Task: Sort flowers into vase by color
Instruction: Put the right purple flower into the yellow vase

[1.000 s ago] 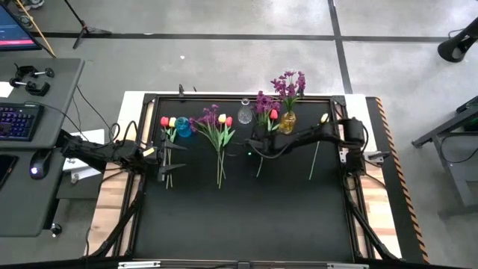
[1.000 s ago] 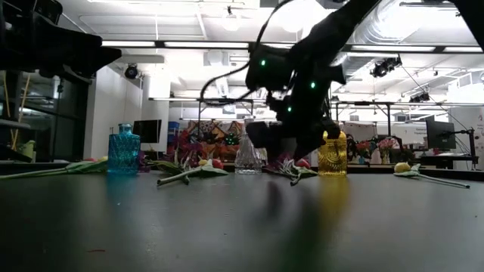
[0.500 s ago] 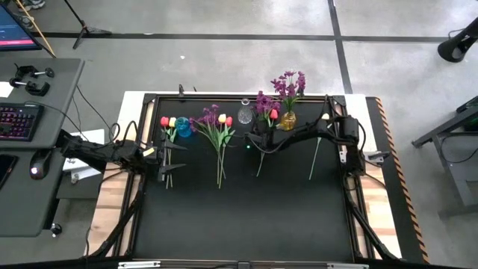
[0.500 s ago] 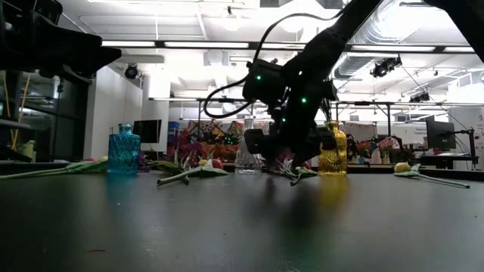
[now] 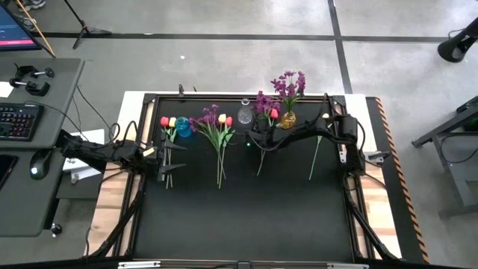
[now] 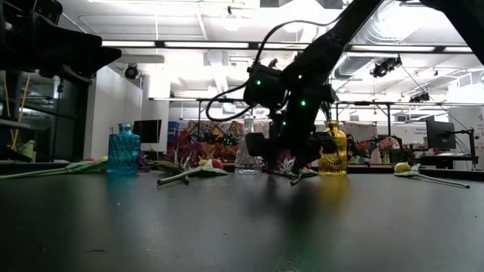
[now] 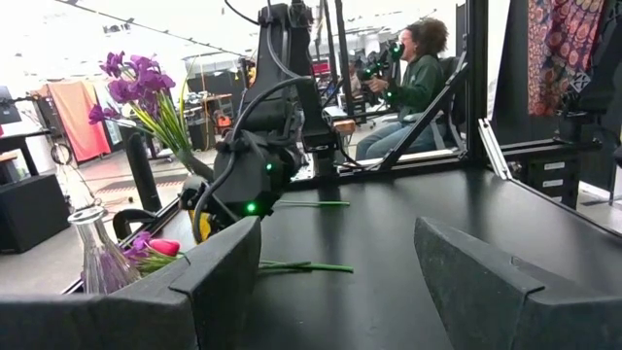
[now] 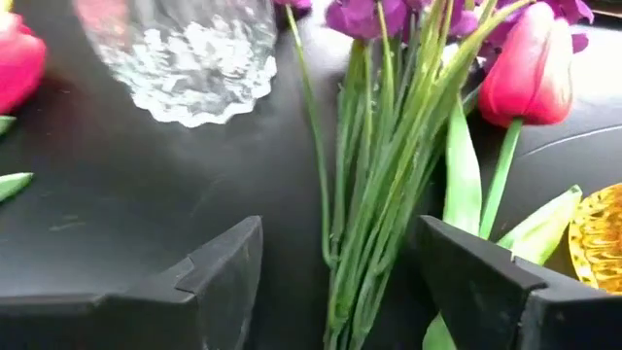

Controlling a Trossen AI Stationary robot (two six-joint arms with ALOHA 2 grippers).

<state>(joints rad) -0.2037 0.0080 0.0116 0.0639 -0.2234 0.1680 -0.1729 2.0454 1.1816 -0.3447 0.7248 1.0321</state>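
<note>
In the high view a blue vase (image 5: 183, 127), a clear vase (image 5: 245, 114) and a yellow vase (image 5: 287, 119) stand along the far edge. A purple sprig (image 5: 290, 84) stands in the yellow vase. Another purple sprig (image 8: 374, 185) and a red tulip (image 8: 525, 68) lie on the table between the clear vase (image 8: 185, 58) and the yellow vase (image 8: 598, 233). My right gripper (image 8: 340, 233) is open and low, one finger on each side of that sprig's green stems. My left gripper (image 5: 166, 153) is open near the left edge, by red and yellow tulips (image 5: 168, 123).
A mixed bunch of purple, yellow and red flowers (image 5: 216, 127) lies between the blue and clear vases. A single yellow tulip (image 5: 323, 118) lies near the right arm's base. The near half of the black table (image 5: 246, 217) holds nothing. A person (image 7: 413, 68) sits beyond the table.
My right gripper has moved a little toward the table's left and far edges and lower, closing on the stems beside the clear vase. The flowers and vases have kept their places.
</note>
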